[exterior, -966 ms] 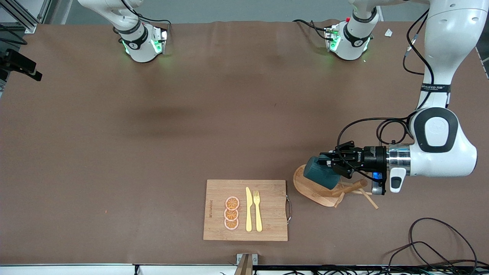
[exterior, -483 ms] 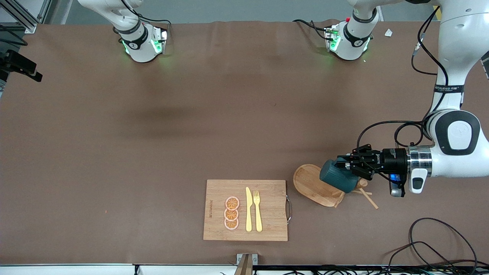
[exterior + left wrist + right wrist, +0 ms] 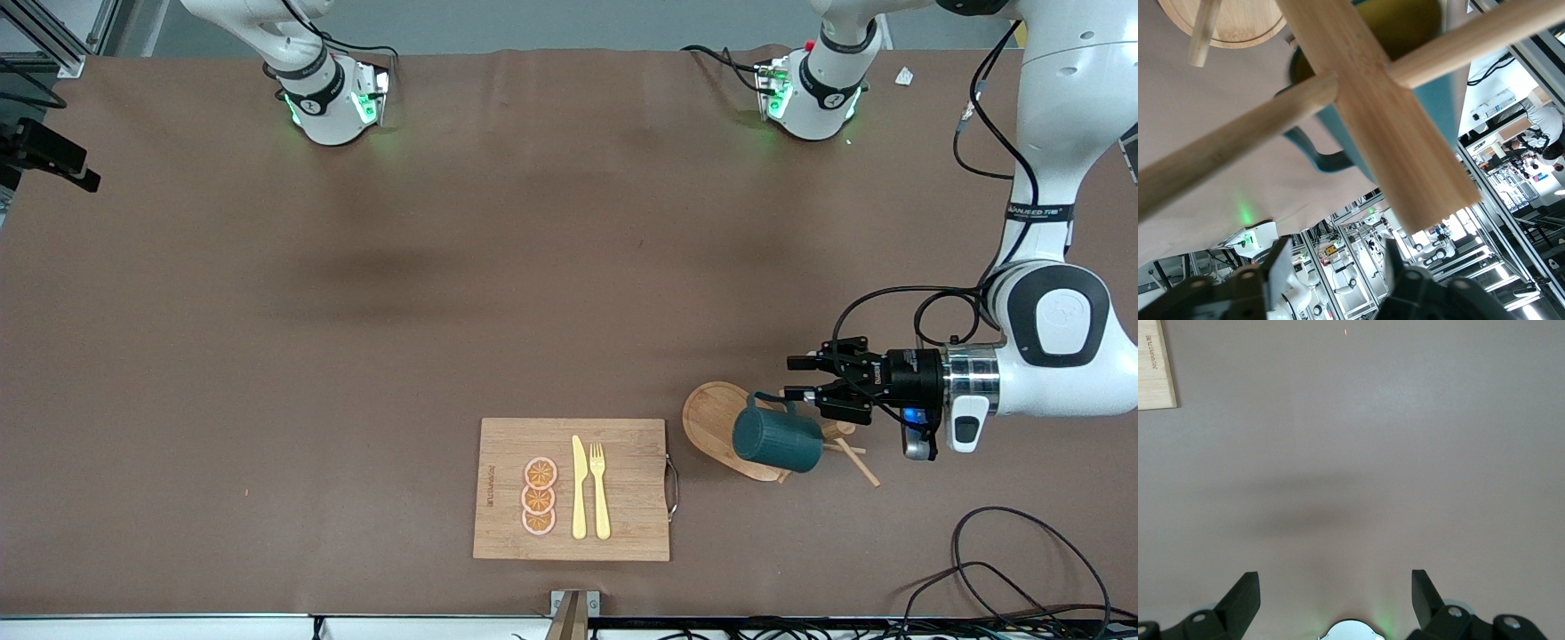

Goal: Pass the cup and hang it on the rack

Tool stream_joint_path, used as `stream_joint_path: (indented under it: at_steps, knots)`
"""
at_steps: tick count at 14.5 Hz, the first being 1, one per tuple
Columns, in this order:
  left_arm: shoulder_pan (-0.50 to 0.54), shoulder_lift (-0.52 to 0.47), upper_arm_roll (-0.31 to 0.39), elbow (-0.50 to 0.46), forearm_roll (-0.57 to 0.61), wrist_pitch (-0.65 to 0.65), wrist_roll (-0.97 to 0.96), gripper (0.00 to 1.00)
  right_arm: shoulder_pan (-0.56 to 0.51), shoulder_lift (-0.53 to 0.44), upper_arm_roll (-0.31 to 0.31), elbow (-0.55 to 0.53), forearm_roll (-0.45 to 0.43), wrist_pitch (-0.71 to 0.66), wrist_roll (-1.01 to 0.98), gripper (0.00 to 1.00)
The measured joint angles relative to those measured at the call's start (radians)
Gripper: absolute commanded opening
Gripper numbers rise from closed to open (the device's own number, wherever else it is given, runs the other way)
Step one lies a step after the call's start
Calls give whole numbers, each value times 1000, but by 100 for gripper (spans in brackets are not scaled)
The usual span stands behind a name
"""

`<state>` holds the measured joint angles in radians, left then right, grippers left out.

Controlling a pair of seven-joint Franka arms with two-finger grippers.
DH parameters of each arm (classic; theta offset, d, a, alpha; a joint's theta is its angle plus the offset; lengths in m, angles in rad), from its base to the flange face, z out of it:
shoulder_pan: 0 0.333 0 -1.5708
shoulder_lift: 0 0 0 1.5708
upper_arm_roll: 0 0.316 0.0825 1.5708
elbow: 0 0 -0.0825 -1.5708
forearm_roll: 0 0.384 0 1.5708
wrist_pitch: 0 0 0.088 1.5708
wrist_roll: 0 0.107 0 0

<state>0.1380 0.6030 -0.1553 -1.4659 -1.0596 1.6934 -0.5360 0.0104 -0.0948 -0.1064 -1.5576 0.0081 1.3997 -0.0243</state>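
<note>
Letting go at last, the left gripper (image 3: 805, 380) is now standing with its fingers apart and empty beside the rack (image 3: 711, 418), where a moment ago it was clamped on the cup (image 3: 776, 437) and carrying it in over the oval base. That cup is now hanging free on the rack, tilted, its handle looped over a peg (image 3: 1238, 143), as the left wrist view is showing. It is looking dark teal-green and faintly ribbed outside, with a mustard-yellow inside (image 3: 1401, 23) peeking past the central post (image 3: 1371, 100). The danger from here, I reckon, is that the open fingers are sitting close to the pegs and the cup, so a careless pull-back could be clipping a dowel, rocking the light rack or nudging the handle off its peg. The right gripper (image 3: 1336, 600) is waiting high over bare table, jaws spread wide, holding nothing. Just beside the rack, toward the right arm's end of the table, the cutting board (image 3: 622, 524) is lying untouched.
</note>
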Motion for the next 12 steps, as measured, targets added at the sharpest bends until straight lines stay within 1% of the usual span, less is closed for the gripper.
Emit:
stream_joint_path:
  at_steps: [3, 4, 5, 7, 9, 12]
  knots:
    - [4, -23, 2, 28, 0, 0, -48, 100, 0, 0, 0, 0, 0, 0, 0, 100]
    - [6, -41, 3, 37, 14, 0, -73, 100, 0, 0, 0, 0, 0, 0, 0, 100]
    - [7, -64, 3, 44, 54, 0, -92, 100, 0, 0, 0, 0, 0, 0, 0, 100]
    - [6, -127, 0, 52, 181, -1, -116, 100, 0, 0, 0, 0, 0, 0, 0, 100]
    - [5, -200, -7, 52, 332, -9, -123, 100, 0, 0, -1, 0, 0, 0, 0, 100]
    - [3, -290, -12, 51, 542, -59, -80, 100, 0, 0, -1, 0, 0, 0, 0, 100]
